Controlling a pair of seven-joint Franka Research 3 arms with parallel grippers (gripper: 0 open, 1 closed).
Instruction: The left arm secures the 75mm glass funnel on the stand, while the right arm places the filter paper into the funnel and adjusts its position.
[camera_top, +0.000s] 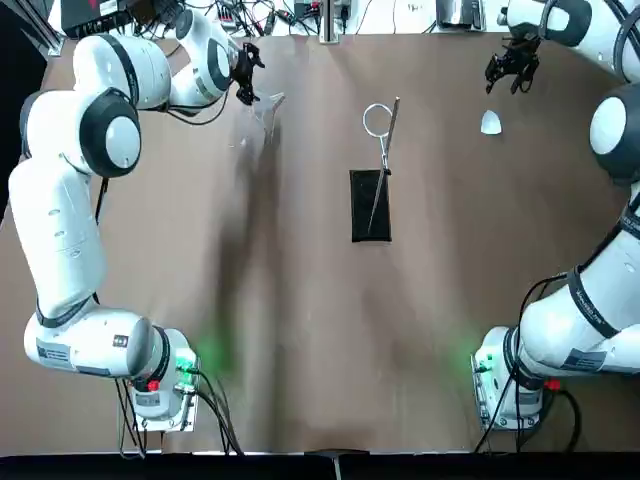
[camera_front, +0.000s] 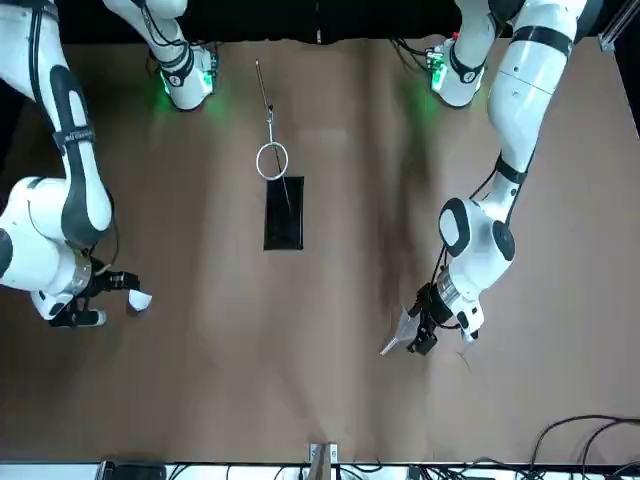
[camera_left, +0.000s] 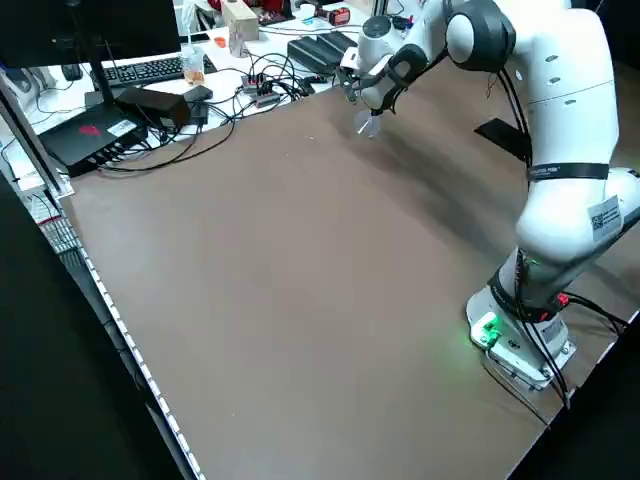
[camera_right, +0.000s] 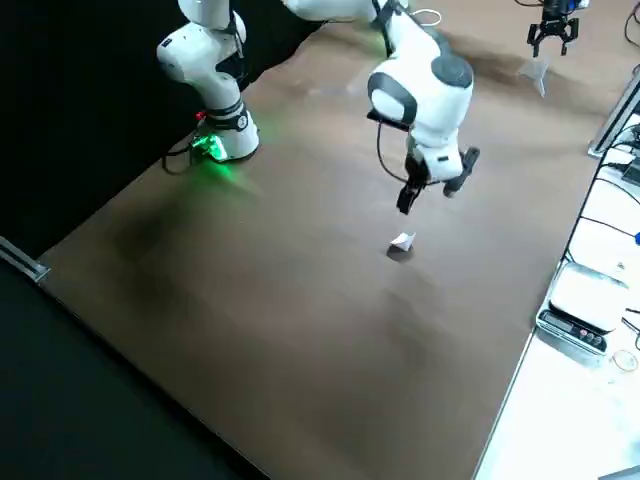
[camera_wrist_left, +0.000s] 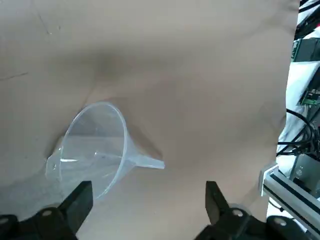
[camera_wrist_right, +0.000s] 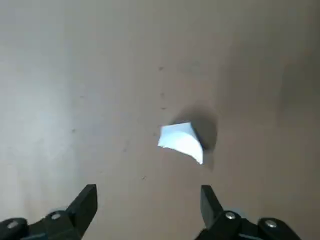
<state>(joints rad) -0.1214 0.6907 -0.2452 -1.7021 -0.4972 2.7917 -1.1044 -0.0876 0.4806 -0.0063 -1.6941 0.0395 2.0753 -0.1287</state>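
Funnel: the 75mm glass funnel (camera_wrist_left: 95, 147), clear and nearly see-through, tipped on its side over the table (camera_top: 300, 300), near the left pincer; wide mouth and narrow stem both visible in the left wrist view; outside the wire ring.
Filter paper: the filter paper (camera_wrist_right: 182, 141), opaque white, on the table near the right pincer, well apart from the funnel; dark shadow just beside.
Stand: the stand (camera_top: 370, 215), between the two arms; black base plate flat on the table, thin metal rod upright, with nothing in the small round wire ring (camera_top: 377, 120).
Left pincer: (camera_wrist_left: 149, 187) spread wide, near the funnel, at the far left part of the table; nothing pinched.
Right pincer: (camera_wrist_right: 149, 200) spread wide, near the paper, at the far right part of the table; nothing pinched.
Arms: both reaching forward from bases at the near edge, with green light at each base.
Beyond the far edge: tangled cables (camera_left: 270, 85), a keyboard (camera_left: 150, 70) and a monitor (camera_left: 90, 30) in the left side view; a balance (camera_right: 580, 315) on a white surface in the right side view.
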